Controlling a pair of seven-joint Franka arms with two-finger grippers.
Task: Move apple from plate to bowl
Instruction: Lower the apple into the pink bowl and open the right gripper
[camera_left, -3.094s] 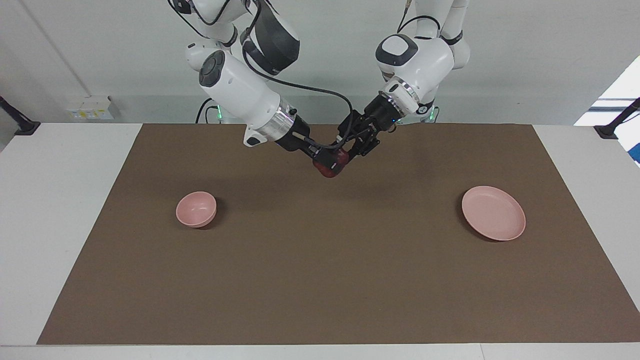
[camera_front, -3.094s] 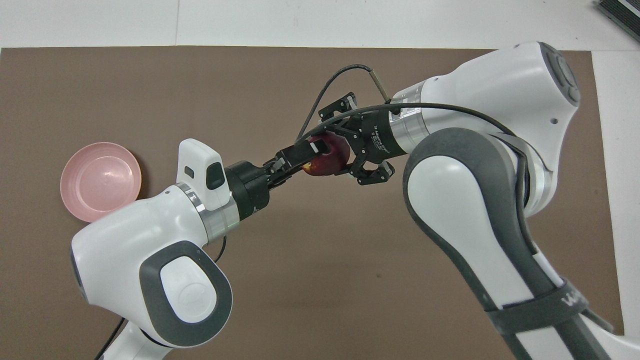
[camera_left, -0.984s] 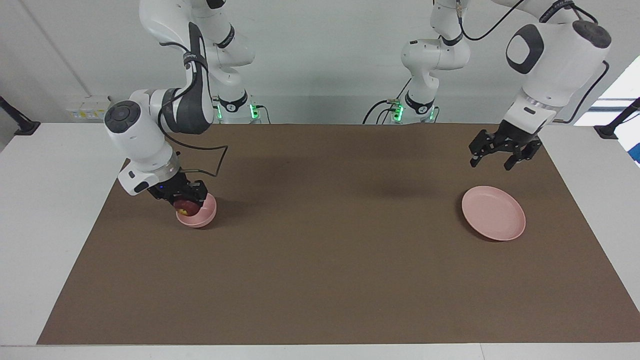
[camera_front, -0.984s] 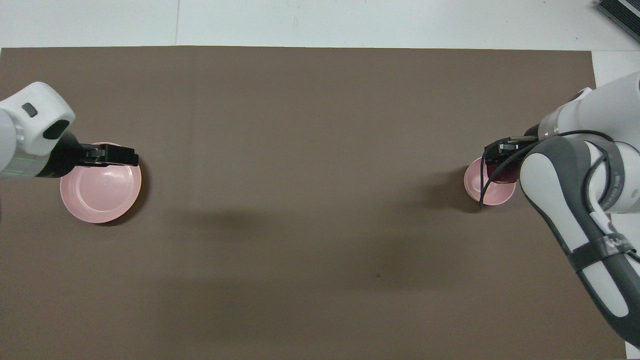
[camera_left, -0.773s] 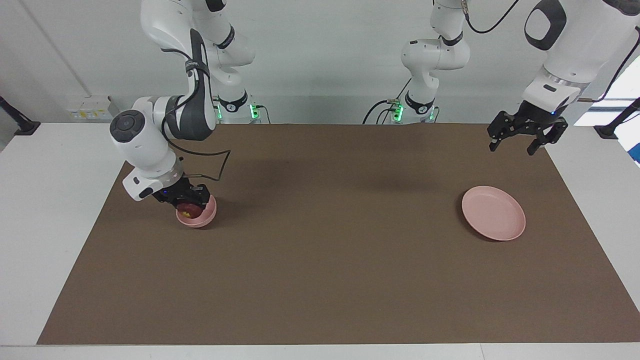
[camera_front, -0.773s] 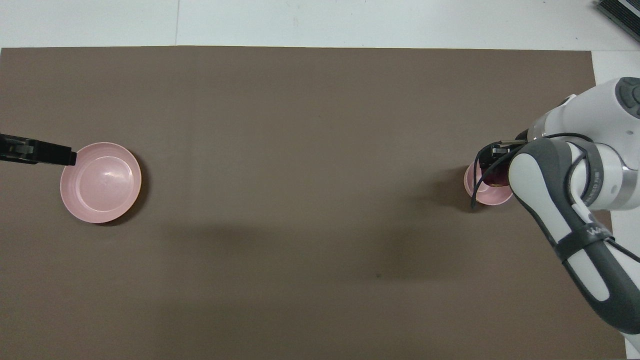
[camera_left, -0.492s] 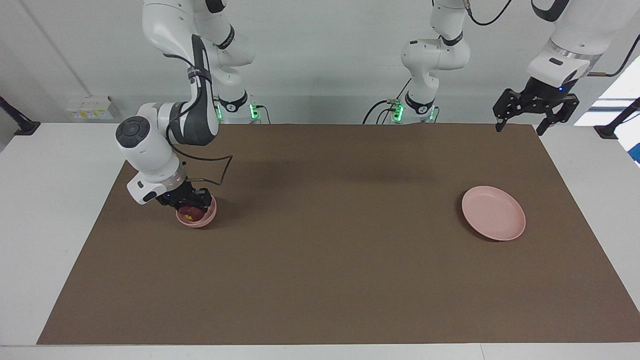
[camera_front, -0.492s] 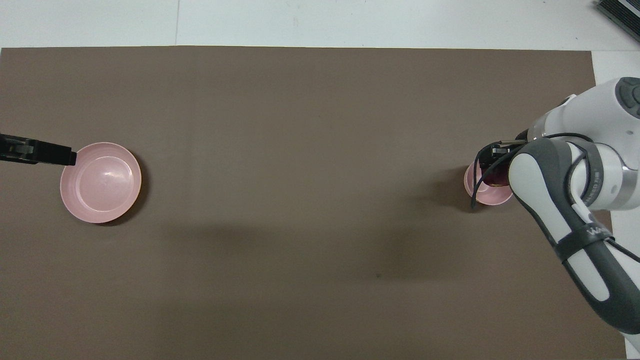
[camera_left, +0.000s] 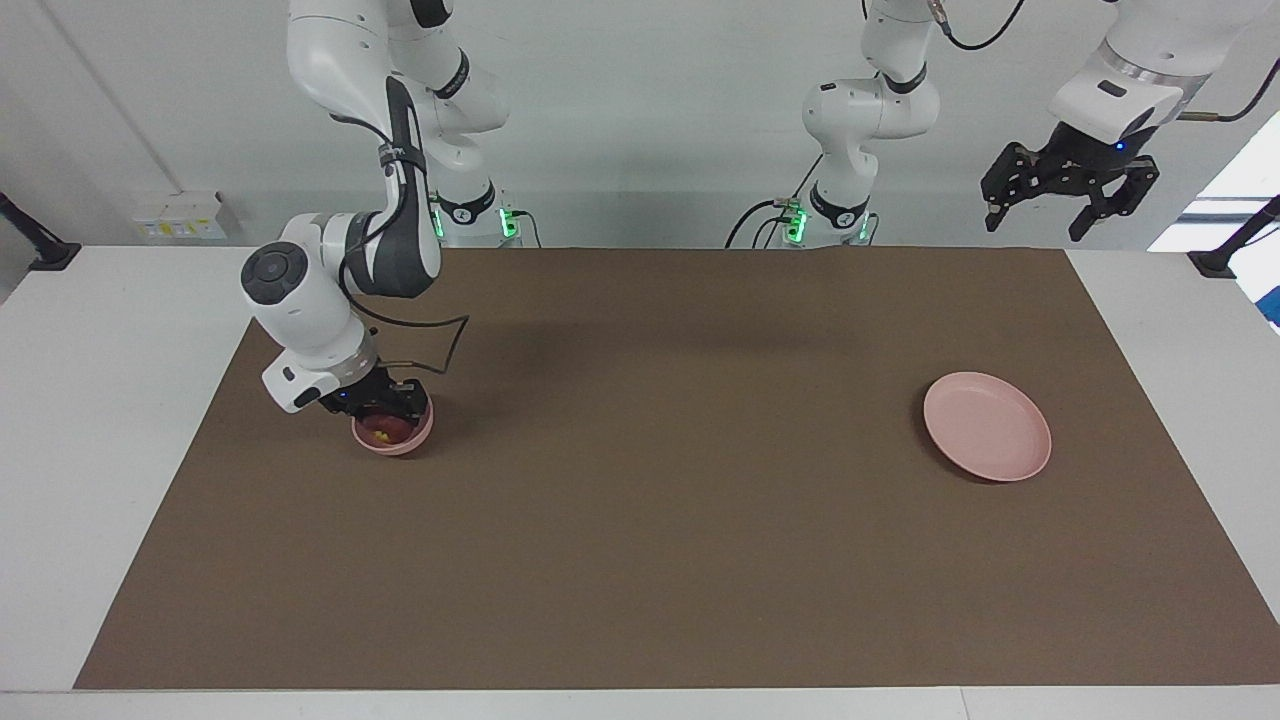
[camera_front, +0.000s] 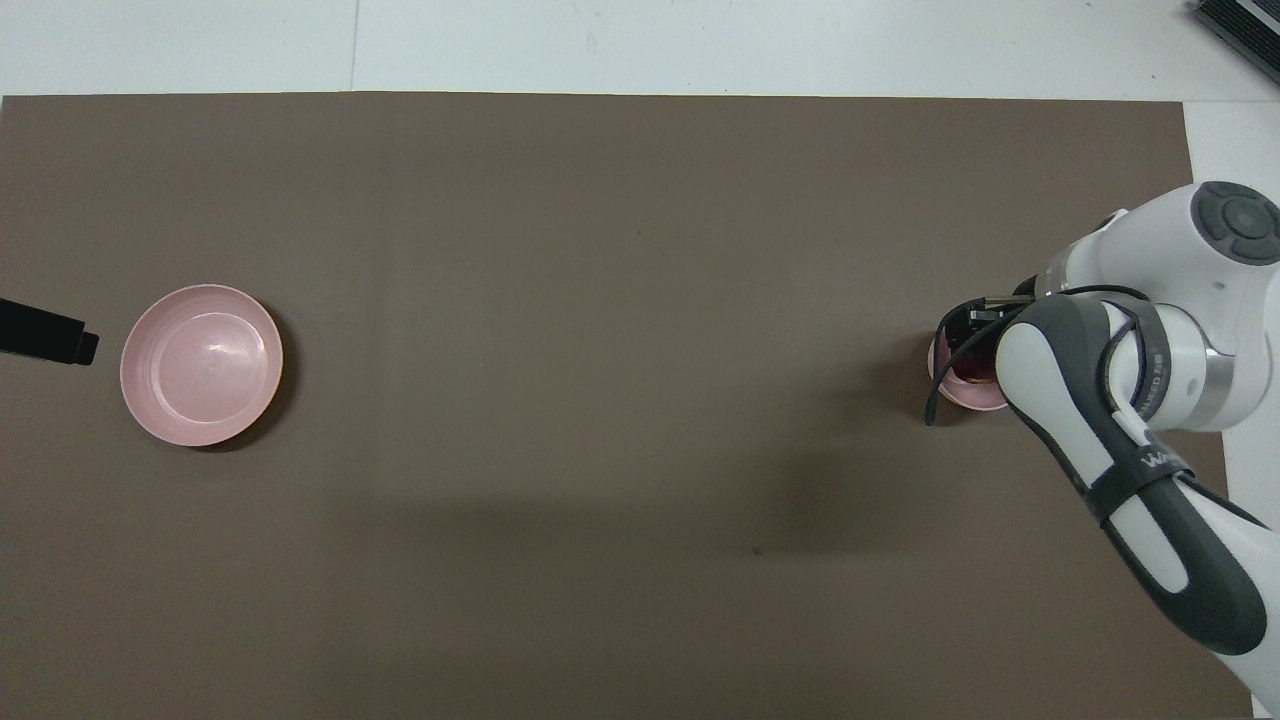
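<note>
The dark red apple (camera_left: 381, 429), with a small yellowish patch, is seen inside the small deep pink bowl (camera_left: 402, 440), toward the right arm's end of the bench. The flat pink plate (camera_left: 987, 439) lies empty toward the left arm's end, at 3 o'clock of the bowl in the facing view.

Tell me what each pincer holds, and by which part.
The left pincer, raised and open, holds nothing. The right pincer is down at the apple in the bowl; whether it grips it cannot be told.
</note>
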